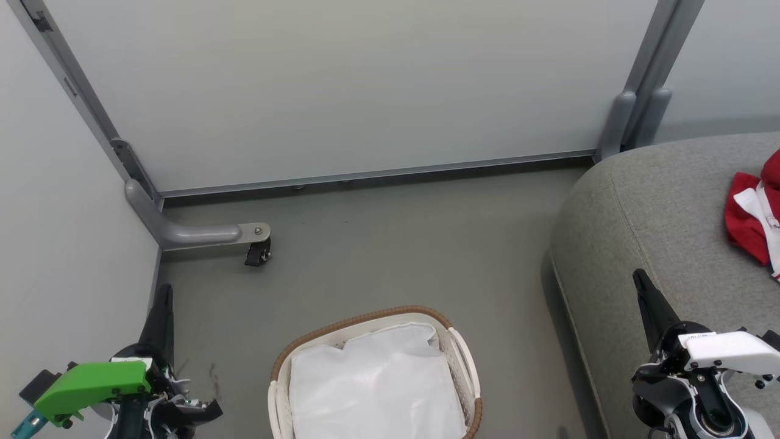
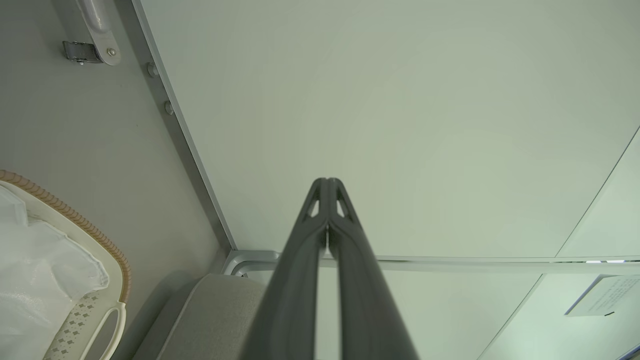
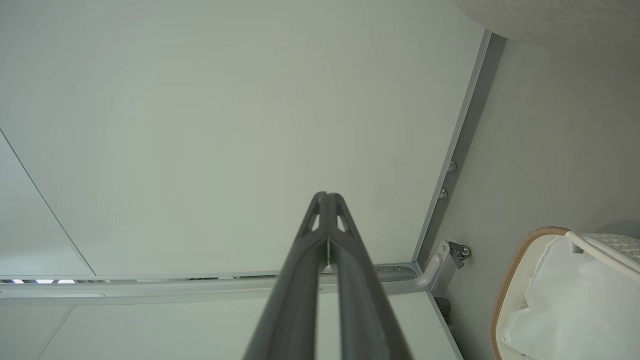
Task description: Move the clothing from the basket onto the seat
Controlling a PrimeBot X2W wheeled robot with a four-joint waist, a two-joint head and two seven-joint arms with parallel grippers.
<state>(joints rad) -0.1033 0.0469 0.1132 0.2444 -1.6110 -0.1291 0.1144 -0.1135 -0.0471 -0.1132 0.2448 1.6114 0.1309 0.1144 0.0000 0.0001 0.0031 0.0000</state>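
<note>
Okay, left gripper (image 2: 327, 186): fingers pressed together, tips touching. Same for the right gripper (image 3: 327, 199), fingers shut flat on each other. Both sets point toward the pale wall panel (image 1: 341, 91). The basket (image 1: 365, 317) sits on the floor (image 1: 378, 244) between the two sets of fingers in the head view, lower and to the right of the left fingers, lower and to the left of the right fingers, touching neither. Inside it lies the white cloth liner (image 1: 378, 384), crumpled and covering the bottom. The seat (image 1: 658, 201) is behind the right fingers in the head view, and they show against its grey fabric. Its rounded corner is near the basket's right handle (image 1: 466, 356) but apart from it. The clothing (image 1: 749, 219), red with white trim, lies bunched on the seat, beyond and to the right of the right fingers, well apart from them and cut off by the picture's edge. In the left wrist view the basket rim is down-left of the fingers and a grey seat corner is just left of their base. In the right wrist view the basket is down-right of the fingers. A black caster (image 1: 257, 253) on a grey metal foot stands on the floor beyond the left fingers, to their right.
</note>
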